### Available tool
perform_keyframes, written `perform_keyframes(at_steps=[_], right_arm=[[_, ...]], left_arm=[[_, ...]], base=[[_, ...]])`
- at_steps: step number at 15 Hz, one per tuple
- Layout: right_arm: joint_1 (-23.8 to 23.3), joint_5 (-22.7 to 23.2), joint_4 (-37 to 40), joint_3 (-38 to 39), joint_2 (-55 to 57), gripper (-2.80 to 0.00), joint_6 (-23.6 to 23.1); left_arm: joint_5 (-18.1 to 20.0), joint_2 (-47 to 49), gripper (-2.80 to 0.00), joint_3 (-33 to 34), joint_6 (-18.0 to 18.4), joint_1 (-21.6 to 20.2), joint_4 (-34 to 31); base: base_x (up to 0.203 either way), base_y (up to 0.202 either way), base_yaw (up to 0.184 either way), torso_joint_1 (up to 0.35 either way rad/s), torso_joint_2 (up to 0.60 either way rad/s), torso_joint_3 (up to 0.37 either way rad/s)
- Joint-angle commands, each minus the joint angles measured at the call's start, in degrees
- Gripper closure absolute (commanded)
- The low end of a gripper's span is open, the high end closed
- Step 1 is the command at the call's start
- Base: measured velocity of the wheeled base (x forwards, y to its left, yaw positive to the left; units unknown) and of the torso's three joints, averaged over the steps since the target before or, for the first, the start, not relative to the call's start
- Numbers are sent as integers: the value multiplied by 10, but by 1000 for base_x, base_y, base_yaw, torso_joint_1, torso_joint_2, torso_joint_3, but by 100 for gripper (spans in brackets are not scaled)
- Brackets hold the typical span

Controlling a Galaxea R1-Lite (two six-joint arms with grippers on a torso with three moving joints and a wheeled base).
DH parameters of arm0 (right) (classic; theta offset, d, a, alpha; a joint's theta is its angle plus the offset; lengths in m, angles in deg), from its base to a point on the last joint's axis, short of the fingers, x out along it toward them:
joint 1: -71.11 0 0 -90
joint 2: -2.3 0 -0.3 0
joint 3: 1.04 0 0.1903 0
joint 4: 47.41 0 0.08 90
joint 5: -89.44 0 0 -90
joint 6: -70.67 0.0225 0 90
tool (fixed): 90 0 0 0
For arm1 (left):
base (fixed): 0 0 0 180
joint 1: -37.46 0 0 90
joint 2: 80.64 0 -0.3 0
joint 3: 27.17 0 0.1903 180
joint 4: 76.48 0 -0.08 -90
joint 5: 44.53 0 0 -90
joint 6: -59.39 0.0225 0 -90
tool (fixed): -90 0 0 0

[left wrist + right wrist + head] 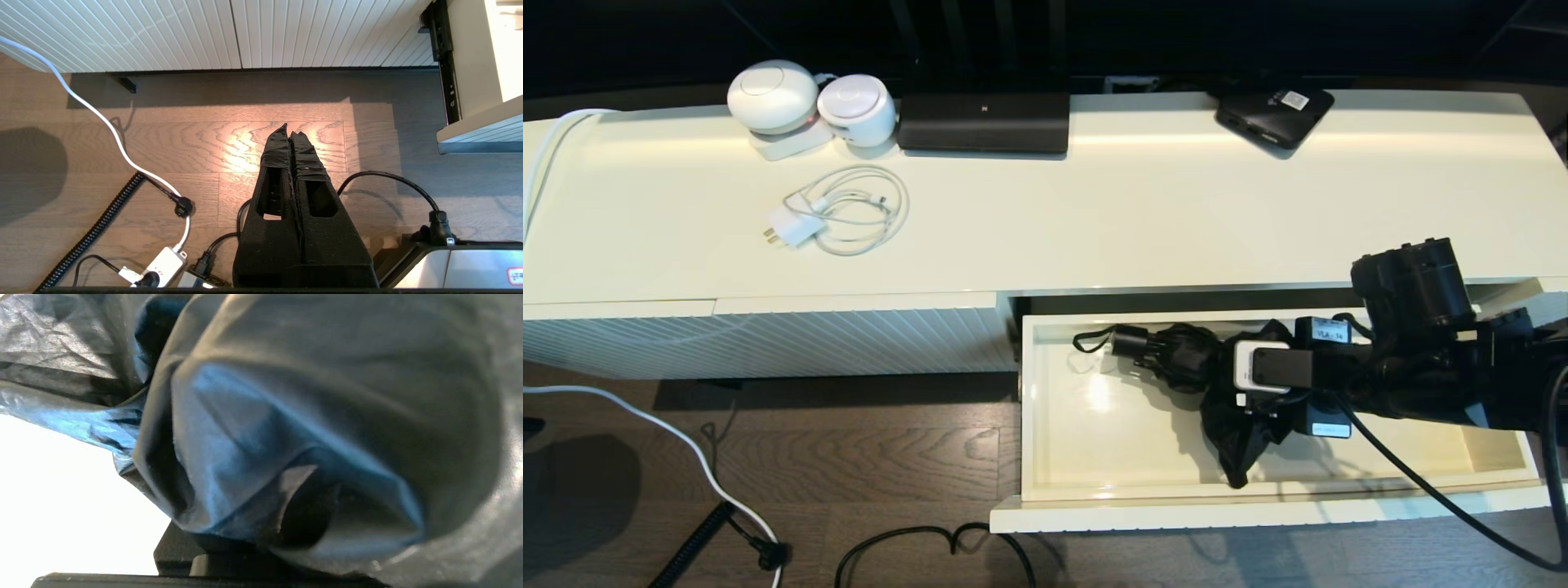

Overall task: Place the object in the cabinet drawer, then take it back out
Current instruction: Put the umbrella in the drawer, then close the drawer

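The black folding umbrella (1176, 355) lies inside the open cabinet drawer (1258, 488), along its rear wall, handle and wrist loop pointing toward the drawer's left end. The right gripper (1241, 367) reaches in from the drawer's right end and sits against the bunched canopy; loose fabric drapes below it toward the front wall. In the right wrist view the umbrella's fabric (286, 416) fills nearly the whole field and hides the fingers, so whether they are clamped on it or spread cannot be told.

The fabric is thin, creased and faintly glossy; the handle is short and cylindrical. The drawer interior is glossy cream and reflects light, and its front is ribbed.

The left gripper (289, 130) hangs over the wooden floor (204, 143) before the cabinet, its two black fingers pressed together with nothing between them.

On the cream cabinet top (1094, 220) rest two white domed devices (809, 102), a coiled white charger cable (841, 211), a long black rectangular device (983, 122) and a flat black box (1274, 114) at the rear edge. Cables trail across the floor.
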Motion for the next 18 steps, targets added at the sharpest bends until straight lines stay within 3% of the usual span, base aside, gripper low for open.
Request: perform_keyframes(at_steps=[1, 2, 12, 18], right_arm=[[0, 0, 0, 1, 8, 0, -4], [0, 0, 0, 0, 8, -280, -4], [2, -6, 25, -13, -85, -280, -5], [2, -6, 80, -14, -199, -280, -38]], left_arm=[[0, -1, 0, 0, 0, 0, 0], [0, -1, 0, 0, 0, 0, 0], [0, -1, 0, 0, 0, 0, 0], [0, -1, 0, 0, 0, 0, 0]], base=[[0, 0, 0, 0, 0, 0], [0, 0, 0, 0, 0, 0], [0, 0, 0, 0, 0, 0], [0, 0, 0, 0, 0, 0]])
